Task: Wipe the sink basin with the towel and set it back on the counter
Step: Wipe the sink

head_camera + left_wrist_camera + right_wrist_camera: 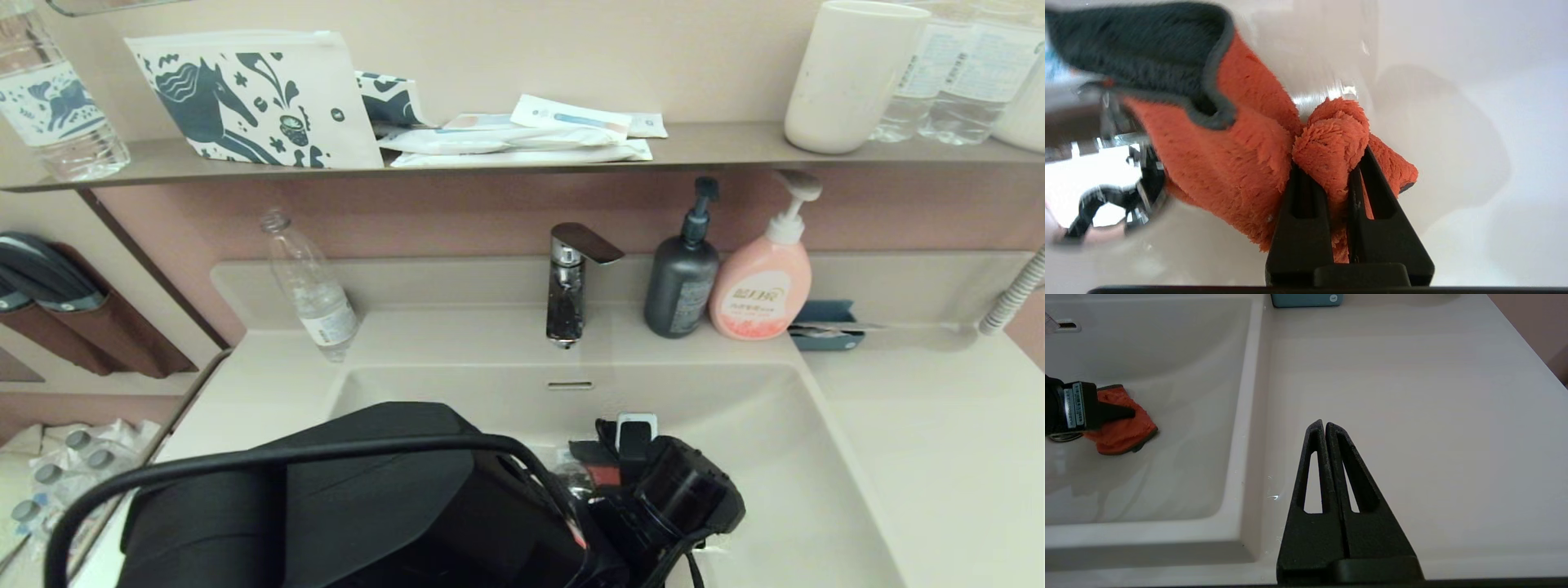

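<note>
My left gripper point(1329, 163) is shut on a bunched fold of the orange-red towel point(1229, 163), whose dark grey backing flaps over above. It holds the towel down on the floor of the sink basin point(1180, 375), beside the chrome drain plug point(1098, 171). In the head view the left arm hides most of this; only a red sliver of towel point(602, 476) shows under the left gripper point(629, 457). The right wrist view shows the towel point(1122, 430) under that gripper. My right gripper point(1324, 424) hovers shut and empty over the counter point(1412, 396), right of the basin.
A faucet point(567, 286) stands behind the basin, with a dark pump bottle point(682, 278), a pink soap bottle point(763, 282) and a teal holder point(824, 325) to its right. A plastic bottle point(314, 290) leans at the back left. The wall shelf point(718, 145) carries a pouch and a cup.
</note>
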